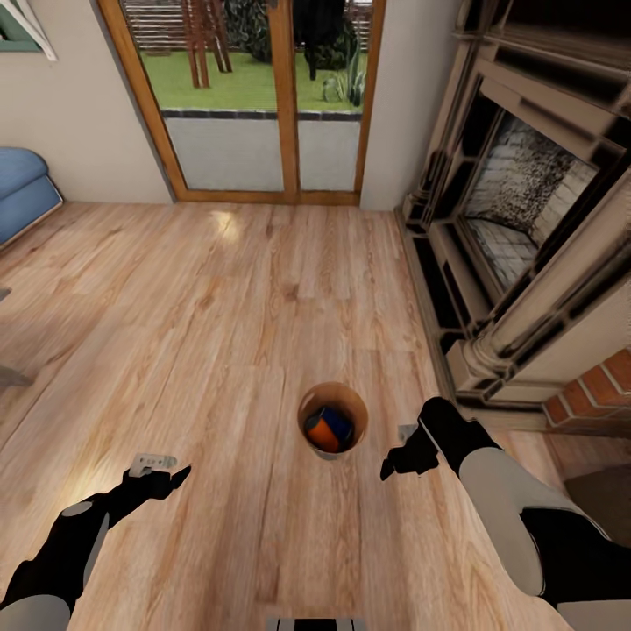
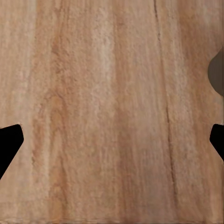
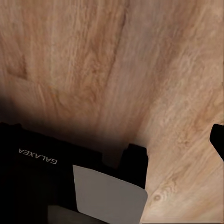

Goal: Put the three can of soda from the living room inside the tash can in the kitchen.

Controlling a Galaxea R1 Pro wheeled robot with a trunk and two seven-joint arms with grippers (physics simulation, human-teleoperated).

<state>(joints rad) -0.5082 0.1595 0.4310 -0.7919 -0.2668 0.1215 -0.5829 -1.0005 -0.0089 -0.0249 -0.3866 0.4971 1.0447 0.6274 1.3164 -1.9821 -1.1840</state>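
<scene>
The tash can (image 1: 334, 394), a small round bin with a copper-brown inside, stands on the living room's pale plank floor between my two arms. Inside it lie cans of soda: an orange one (image 1: 318, 432) and a blue one (image 1: 339, 424) show, packed close together. My left gripper (image 1: 163, 478) hangs open to the left of the bin, above bare planks, and its fingertips (image 2: 10, 143) sit far apart with nothing between them. My right gripper (image 1: 396, 463) hovers just right of the bin, open and empty; one fingertip (image 3: 217, 140) shows at the frame's edge.
A brick-and-stone fireplace (image 1: 526, 228) runs along the right. Wood-framed glass doors (image 1: 263, 105) close the far wall, and a blue sofa (image 1: 22, 188) juts in at far left. My own dark base (image 3: 42, 177) shows in the right wrist view. Open floor lies ahead of the bin.
</scene>
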